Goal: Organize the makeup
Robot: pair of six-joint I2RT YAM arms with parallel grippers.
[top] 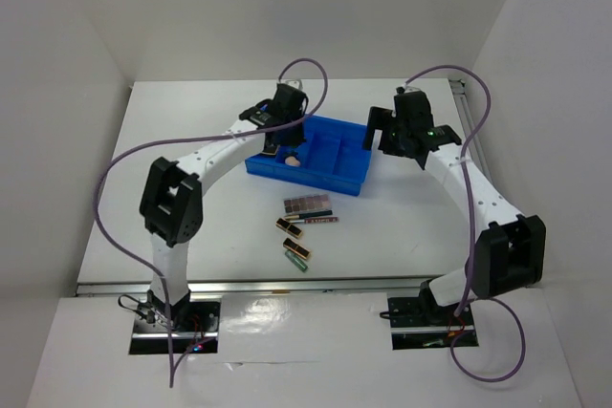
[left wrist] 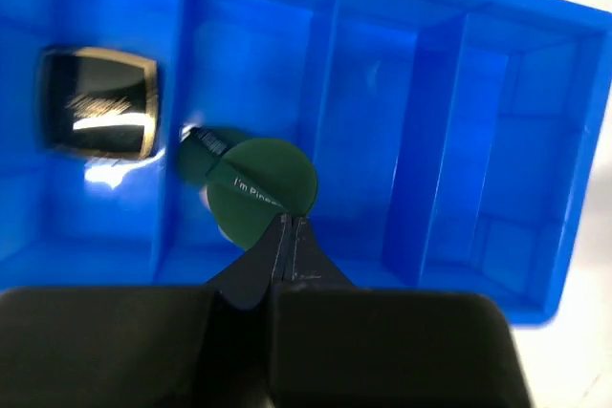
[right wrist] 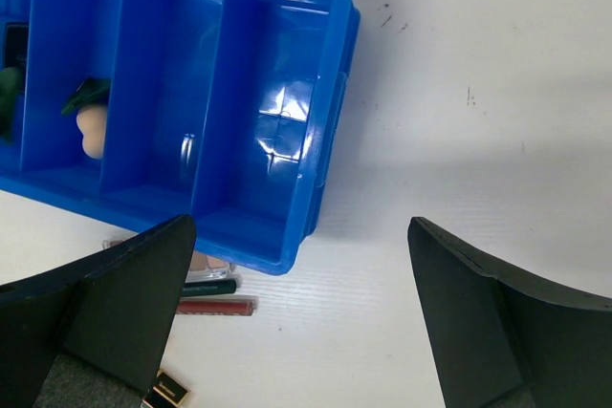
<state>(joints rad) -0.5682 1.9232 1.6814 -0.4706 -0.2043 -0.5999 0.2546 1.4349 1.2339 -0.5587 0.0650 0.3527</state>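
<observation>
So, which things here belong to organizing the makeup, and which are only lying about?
Belong: green round piece, black square compact, peach sponge, palette, pencils, black-gold cases, blue tray.
Lying about: nothing.

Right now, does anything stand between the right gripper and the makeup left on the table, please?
Nothing visible blocks it: the right gripper hangs open beside the blue tray, whose front corner nears the pencil.

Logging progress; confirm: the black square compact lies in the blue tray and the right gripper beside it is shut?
Not shut: the right gripper is open, jaws wide apart, as the right wrist view shows. The black square compact does lie in the blue tray.
</observation>
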